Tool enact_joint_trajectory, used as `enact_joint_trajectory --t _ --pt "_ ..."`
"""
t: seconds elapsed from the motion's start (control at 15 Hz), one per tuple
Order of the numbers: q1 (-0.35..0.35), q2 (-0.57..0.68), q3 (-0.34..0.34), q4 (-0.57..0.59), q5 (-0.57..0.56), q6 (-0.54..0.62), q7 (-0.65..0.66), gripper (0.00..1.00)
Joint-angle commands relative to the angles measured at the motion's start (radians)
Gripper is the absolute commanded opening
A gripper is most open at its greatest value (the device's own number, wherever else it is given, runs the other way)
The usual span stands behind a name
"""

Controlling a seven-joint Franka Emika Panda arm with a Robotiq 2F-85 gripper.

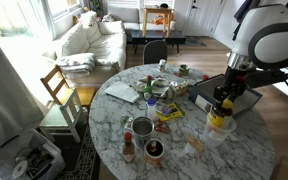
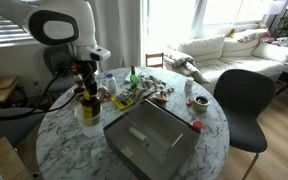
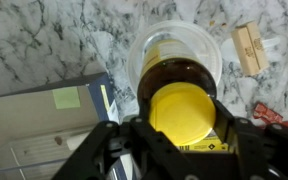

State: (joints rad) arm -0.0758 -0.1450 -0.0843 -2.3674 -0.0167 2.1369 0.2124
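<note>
My gripper (image 3: 182,128) is shut on a brown bottle with a yellow cap (image 3: 182,112), held upright with its lower part inside a clear plastic cup (image 3: 174,50) on the marble table. In both exterior views the gripper (image 1: 224,96) (image 2: 82,80) holds the bottle (image 1: 223,103) (image 2: 86,96) in the cup (image 1: 219,122) (image 2: 88,115) near the table's edge. The bottle's top hides much of the cup's inside in the wrist view.
A grey open box (image 2: 149,138) (image 1: 227,92) lies beside the cup. Cans, bottles and packets (image 1: 149,95) (image 2: 134,88) crowd the table's middle. A red-lidded jar (image 1: 154,150), a small wooden block (image 3: 247,48), a black chair (image 2: 246,100) and a wooden chair (image 1: 59,95) stand around.
</note>
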Motion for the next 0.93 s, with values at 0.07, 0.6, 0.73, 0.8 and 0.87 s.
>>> enact_joint_trajectory --t 0.07,0.6,0.73,0.8,0.87 --pt "-0.015 0.01 -0.007 -0.025 0.025 0.022 -0.024 0.94" --pt "-0.004 0.097 0.004 -0.006 0.129 0.084 -0.01 1.0" --pt "-0.002 0.116 0.006 0.0 0.149 0.068 -0.017 1.0" --pt "-0.001 0.12 0.006 0.003 0.163 0.041 -0.036 1.0" --pt "-0.003 0.117 0.006 0.005 0.164 0.012 -0.031 1.0"
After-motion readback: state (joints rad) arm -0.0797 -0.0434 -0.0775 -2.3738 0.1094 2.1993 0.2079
